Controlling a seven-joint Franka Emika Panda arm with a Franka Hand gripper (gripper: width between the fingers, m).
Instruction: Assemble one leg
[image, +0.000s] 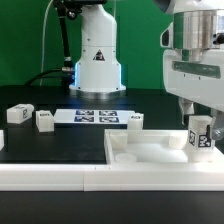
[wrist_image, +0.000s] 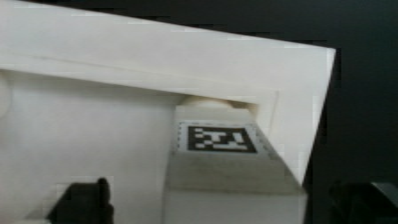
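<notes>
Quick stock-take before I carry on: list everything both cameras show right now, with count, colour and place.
leg: one, white with a black-and-white tag, upright at the tray-like part's corner on the exterior view's right, under the gripper; also in the wrist view
loose tagged parts: three, white, on the table behind the tray-like part
tray-like part: one, white, front of table
marker board: one, white with tags, mid table
table: one, black
gripper: one, white and grey, at the leg; open
</notes>
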